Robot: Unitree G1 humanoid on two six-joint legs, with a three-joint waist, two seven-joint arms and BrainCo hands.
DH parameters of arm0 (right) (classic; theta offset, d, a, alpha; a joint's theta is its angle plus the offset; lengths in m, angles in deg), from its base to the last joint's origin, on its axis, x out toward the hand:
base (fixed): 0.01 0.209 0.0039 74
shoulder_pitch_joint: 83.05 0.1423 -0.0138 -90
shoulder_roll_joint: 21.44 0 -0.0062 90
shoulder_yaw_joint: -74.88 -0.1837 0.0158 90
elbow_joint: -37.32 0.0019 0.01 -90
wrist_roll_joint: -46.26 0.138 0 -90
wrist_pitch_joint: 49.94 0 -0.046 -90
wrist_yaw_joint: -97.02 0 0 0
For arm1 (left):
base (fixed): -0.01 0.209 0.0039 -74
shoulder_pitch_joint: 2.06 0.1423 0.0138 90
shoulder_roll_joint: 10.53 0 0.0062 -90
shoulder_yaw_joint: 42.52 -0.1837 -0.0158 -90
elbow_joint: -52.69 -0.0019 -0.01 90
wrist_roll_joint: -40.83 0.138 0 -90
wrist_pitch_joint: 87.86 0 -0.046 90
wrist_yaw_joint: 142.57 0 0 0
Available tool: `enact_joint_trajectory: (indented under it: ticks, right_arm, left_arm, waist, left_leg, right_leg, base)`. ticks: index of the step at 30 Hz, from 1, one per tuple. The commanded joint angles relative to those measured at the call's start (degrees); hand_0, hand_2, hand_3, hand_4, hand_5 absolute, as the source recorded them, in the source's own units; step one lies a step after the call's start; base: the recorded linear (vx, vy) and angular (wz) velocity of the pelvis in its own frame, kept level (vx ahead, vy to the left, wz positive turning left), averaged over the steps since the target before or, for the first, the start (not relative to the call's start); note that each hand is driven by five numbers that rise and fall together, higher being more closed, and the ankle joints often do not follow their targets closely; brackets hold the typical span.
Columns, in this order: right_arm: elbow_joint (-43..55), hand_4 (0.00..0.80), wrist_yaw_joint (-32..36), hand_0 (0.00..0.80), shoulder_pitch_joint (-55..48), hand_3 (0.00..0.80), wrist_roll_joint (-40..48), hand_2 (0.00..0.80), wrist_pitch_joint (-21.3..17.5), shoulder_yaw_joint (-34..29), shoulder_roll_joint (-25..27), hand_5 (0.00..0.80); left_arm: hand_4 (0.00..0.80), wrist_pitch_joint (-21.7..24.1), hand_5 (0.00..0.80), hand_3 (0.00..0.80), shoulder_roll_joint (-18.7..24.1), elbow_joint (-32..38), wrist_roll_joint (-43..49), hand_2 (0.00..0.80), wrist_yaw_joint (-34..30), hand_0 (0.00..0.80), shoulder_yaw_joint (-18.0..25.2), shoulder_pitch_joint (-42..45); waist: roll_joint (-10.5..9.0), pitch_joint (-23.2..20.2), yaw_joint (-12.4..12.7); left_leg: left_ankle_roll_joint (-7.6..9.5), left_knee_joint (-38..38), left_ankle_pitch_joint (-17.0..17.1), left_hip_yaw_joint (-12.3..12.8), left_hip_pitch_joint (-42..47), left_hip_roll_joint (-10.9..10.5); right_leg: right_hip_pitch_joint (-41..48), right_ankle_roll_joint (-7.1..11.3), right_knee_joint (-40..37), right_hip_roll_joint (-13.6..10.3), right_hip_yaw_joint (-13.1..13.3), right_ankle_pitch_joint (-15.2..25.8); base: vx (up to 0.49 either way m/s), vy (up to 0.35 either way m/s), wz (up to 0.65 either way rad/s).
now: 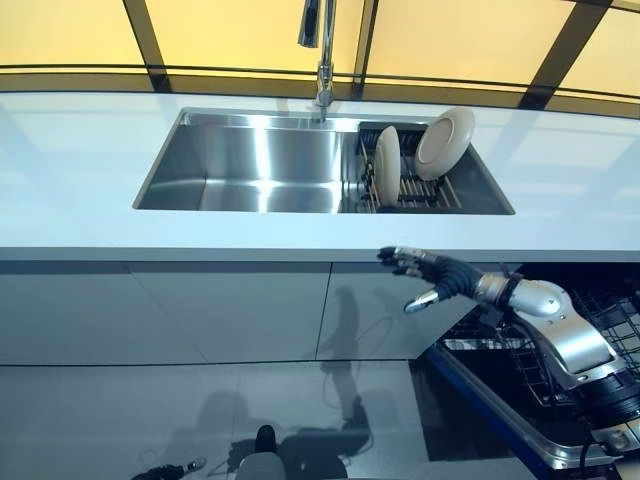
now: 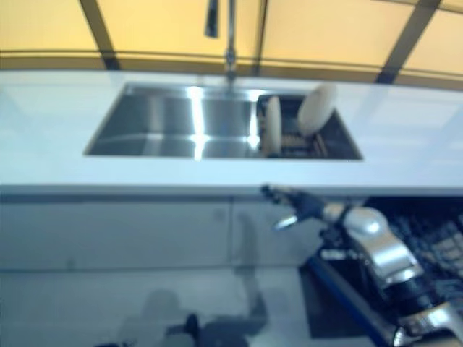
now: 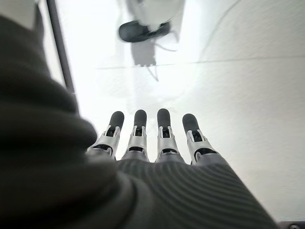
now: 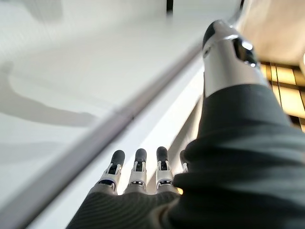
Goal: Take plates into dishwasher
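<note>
Two cream plates stand in a wire rack in the right part of the steel sink: one on edge, one leaning at the back right. My right hand is open and empty, fingers straight, held in front of the counter edge just below the rack. The open dishwasher with its dark rack lies at the lower right under my right arm. My left hand just shows at the bottom edge, left of centre, fingers straight over the floor, holding nothing.
A white counter runs across the view with white cabinet fronts below. A tap rises behind the sink. The dishwasher door hangs open at the lower right over a glossy grey floor.
</note>
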Motion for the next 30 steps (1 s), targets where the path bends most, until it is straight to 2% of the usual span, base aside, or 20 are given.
enact_joint_trajectory:
  ticks: [1,4,7,8,10,11,13,14,15,17,18,20,21,23,24,25,26,27,28,30]
  right_arm:
    - [-5.80,0.000,-13.81,0.000,7.73,0.000,10.32,0.000,-5.05,-10.19,4.31,0.000]
    - [-9.86,0.000,-23.54,0.000,12.53,0.000,15.62,0.000,-4.69,-15.39,6.38,0.000]
    - [-13.78,0.000,-31.46,0.000,16.90,0.000,16.42,0.000,-5.63,-17.09,9.18,0.000]
    - [-18.46,0.000,-35.06,0.000,21.28,0.000,17.98,0.000,-4.08,-16.96,12.31,0.000]
    - [-25.10,0.000,-40.40,0.000,26.05,0.000,16.52,0.000,-3.41,-14.46,15.26,0.000]
    - [-31.12,0.000,-43.52,0.000,30.24,0.000,18.40,0.000,-1.45,-11.97,16.65,0.000]
    - [-38.21,0.000,-45.46,0.000,35.38,0.000,18.68,0.000,-0.11,-8.30,17.96,0.000]
    - [-39.33,0.000,-45.98,0.000,36.65,0.000,18.99,0.000,0.32,-7.13,18.11,0.000]
    - [-43.10,0.000,-47.75,0.000,40.83,0.000,20.00,0.000,1.76,-3.07,17.70,0.000]
    - [-47.41,0.000,-47.39,0.000,44.90,0.000,22.86,0.000,4.03,0.22,17.00,0.000]
    - [-48.98,0.000,-47.25,0.000,45.91,0.000,23.86,0.000,5.30,0.94,16.48,0.000]
    - [-51.95,0.000,-47.22,0.000,46.63,0.000,23.69,0.000,7.92,1.33,15.74,0.000]
    - [-53.09,0.000,-47.30,0.000,46.71,0.000,24.10,0.000,8.49,1.71,15.67,0.000]
    - [-56.02,0.000,-48.93,0.000,48.15,0.000,25.21,0.000,10.83,3.41,15.56,0.000]
    - [-57.64,0.000,-48.82,0.000,49.11,0.000,24.89,0.000,11.47,4.35,15.85,0.000]
    - [-58.26,0.000,-48.62,0.000,49.52,0.000,24.83,0.000,11.54,4.69,15.96,0.000]
    - [-59.79,0.000,-49.41,0.000,51.93,0.000,25.00,0.000,12.76,6.21,16.28,0.000]
    - [-60.15,0.000,-50.48,0.000,53.24,0.000,23.49,0.000,13.29,6.90,16.17,0.000]
    - [-60.81,0.000,-51.43,0.000,54.83,0.000,22.07,0.000,13.73,7.83,16.54,0.000]
    - [-61.57,0.000,-52.18,0.000,58.29,0.000,22.11,0.000,13.85,10.35,16.95,0.000]
  left_arm:
    - [0.000,1.77,0.000,0.000,0.76,-3.27,3.46,0.000,0.05,0.000,-0.07,2.18]
    - [0.000,1.70,0.000,0.000,0.98,-4.00,3.81,0.000,-0.03,0.000,-0.52,1.91]
    - [0.000,1.11,0.000,0.000,1.22,-4.12,3.23,0.000,-0.02,0.000,-1.66,1.32]
    - [0.000,0.58,0.000,0.000,1.59,-3.97,2.56,0.000,-0.33,0.000,-2.79,0.75]
    - [0.000,-0.34,0.000,0.000,1.86,-3.31,1.46,0.000,-0.24,0.000,-4.31,-0.16]
    - [0.000,-0.82,0.000,0.000,1.89,-3.13,0.48,0.000,0.01,0.000,-5.26,-0.88]
    - [0.000,-1.57,0.000,0.000,2.03,-2.87,-0.29,0.000,0.08,0.000,-6.09,-2.05]
    - [0.000,-1.82,0.000,0.000,2.12,-2.60,-0.69,0.000,0.16,0.000,-6.35,-2.34]
    - [0.000,-1.70,0.000,0.000,2.27,-2.17,-2.16,0.000,0.60,0.000,-7.18,-3.05]
    - [0.000,-1.58,0.000,0.000,2.13,-2.36,-2.67,0.000,0.93,0.000,-7.16,-3.95]
    - [0.000,-1.79,0.000,0.000,2.24,-2.30,-2.67,0.000,1.04,0.000,-7.33,-4.30]
    - [0.000,-2.09,0.000,0.000,2.88,-2.03,-2.02,0.000,0.58,0.000,-8.32,-4.84]
    - [0.000,-1.99,0.000,0.000,3.19,-1.99,-1.41,0.000,0.34,0.000,-8.95,-5.00]
    - [0.000,-1.53,0.000,0.000,3.77,-2.11,-0.49,0.000,0.21,0.000,-10.43,-4.80]
    - [0.000,-1.61,0.000,0.000,3.80,-2.27,-0.22,0.000,0.49,0.000,-10.75,-4.83]
    - [0.000,-1.77,0.000,0.000,3.79,-2.21,-0.05,0.000,0.56,0.000,-10.78,-4.85]
    - [0.000,-2.23,0.000,0.000,3.80,-2.10,0.60,0.000,0.85,0.000,-10.74,-4.76]
    - [0.000,-2.32,0.000,0.000,3.65,-1.99,0.59,0.000,1.36,0.000,-10.70,-4.55]
    - [0.000,-2.71,0.000,0.000,3.71,-1.83,0.67,0.000,2.09,0.000,-10.45,-4.28]
    - [0.000,-3.09,0.000,0.000,3.88,-1.97,-0.60,0.000,3.52,0.000,-10.03,-4.09]
  waist:
    - [-0.27,-2.92,0.18]
    - [-0.14,-3.22,0.30]
    - [0.13,-3.53,0.53]
    - [0.30,-3.89,1.01]
    - [0.18,-4.05,1.90]
    - [-0.16,-4.03,2.65]
    - [-0.77,-3.78,3.74]
    - [-0.91,-3.69,4.03]
    - [-1.29,-3.11,4.95]
    - [-1.19,-2.87,5.35]
    - [-1.24,-3.00,5.45]
    - [-1.84,-3.19,5.52]
    - [-1.64,-3.50,5.40]
    - [-0.96,-3.71,4.12]
    - [-0.75,-3.82,3.19]
    - [-0.65,-3.90,2.90]
    - [-0.37,-3.91,1.94]
    - [-0.04,-3.77,1.65]
    - [-0.53,-3.53,0.94]
    - [-0.59,-2.66,-0.09]
  left_leg:
    - [-3.16,-1.95,2.65,-2.39,-4.41,4.94]
    - [-3.42,-1.46,2.16,-2.50,-3.94,5.25]
    - [-3.68,-0.97,1.81,-2.76,-3.71,5.35]
    - [-3.80,-0.12,1.32,-3.46,-3.69,5.04]
    - [-3.55,2.61,-0.17,-5.14,-4.22,3.91]
    - [-3.31,5.96,-1.76,-6.40,-5.33,2.71]
    - [-2.63,10.91,-4.26,-7.42,-7.36,0.95]
    - [-2.43,12.12,-4.81,-7.46,-7.93,0.54]
    - [-1.62,15.84,-6.74,-6.77,-9.00,-0.53]
    - [-0.10,17.87,-8.66,-5.11,-9.31,-1.43]
    - [0.61,17.53,-8.93,-4.64,-8.86,-2.31]
    - [2.39,15.25,-8.90,-4.82,-6.81,-5.04]
    - [3.16,13.70,-8.21,-5.36,-5.84,-5.86]
    - [4.37,9.08,-7.11,-6.81,-1.44,-7.52]
    - [4.54,6.77,-6.83,-8.04,0.90,-8.14]
    - [4.53,6.05,-6.68,-8.40,1.57,-8.23]
    - [3.99,3.61,-6.35,-8.70,4.63,-8.09]
    - [3.60,2.59,-6.37,-8.81,5.97,-7.69]
    - [3.34,1.91,-7.70,-9.14,8.13,-7.67]
    - [3.27,2.28,-11.21,-9.61,10.38,-7.22]
  right_leg:
    - [4.16,3.26,2.21,-3.67,-0.33,0.40]
    - [4.61,3.23,2.59,-3.80,-0.42,-0.02]
    - [4.87,3.19,2.74,-3.97,-0.67,-0.19]
    - [5.15,3.12,2.61,-4.19,-0.87,-0.18]
    - [5.32,2.96,2.58,-4.57,-0.88,-0.07]
    - [5.29,2.87,2.95,-5.22,-0.85,-0.02]
    - [5.42,3.13,3.32,-6.47,-1.20,0.17]
    - [5.42,3.31,3.40,-6.89,-1.41,0.35]
    - [4.74,3.82,4.62,-8.64,-2.52,1.07]
    - [4.88,3.73,6.76,-10.09,-3.34,1.62]
    - [5.07,3.63,8.15,-10.69,-3.35,3.30]
    - [3.91,4.26,14.86,-12.93,-1.81,11.02]
    - [2.51,4.25,18.09,-12.55,-0.85,13.62]
    - [-2.97,3.78,25.31,-7.22,2.80,13.70]
    - [-5.78,3.33,25.33,-3.78,3.10,12.03]
    - [-6.45,3.15,24.89,-2.77,3.01,11.48]
    - [-9.12,2.41,20.70,-1.45,1.20,9.80]
    - [-9.89,2.19,18.58,-1.73,0.40,9.61]
    - [-12.63,2.53,12.11,-2.22,0.29,10.49]
    - [-15.87,3.34,6.88,-2.96,0.33,13.45]
  base:
    - [0.058,-0.005,0.02]
    - [0.081,0.004,-0.01]
    - [0.076,0.051,-0.01]
    - [0.092,0.117,-0.02]
    - [0.092,0.159,0.01]
    - [0.084,0.167,0.02]
    - [0.053,0.136,0.01]
    - [0.040,0.189,0.01]
    - [0.055,0.210,0.02]
    - [0.127,0.257,0.02]
    - [0.205,0.265,0.10]
    - [0.222,0.258,0.25]
    - [0.280,0.272,0.37]
    - [0.337,0.237,0.42]
    - [0.271,0.113,0.48]
    - [0.375,0.036,0.67]
    - [0.340,-0.042,0.56]
    - [0.419,-0.154,0.40]
    - [0.318,-0.236,0.17]
    - [0.261,-0.255,0.18]
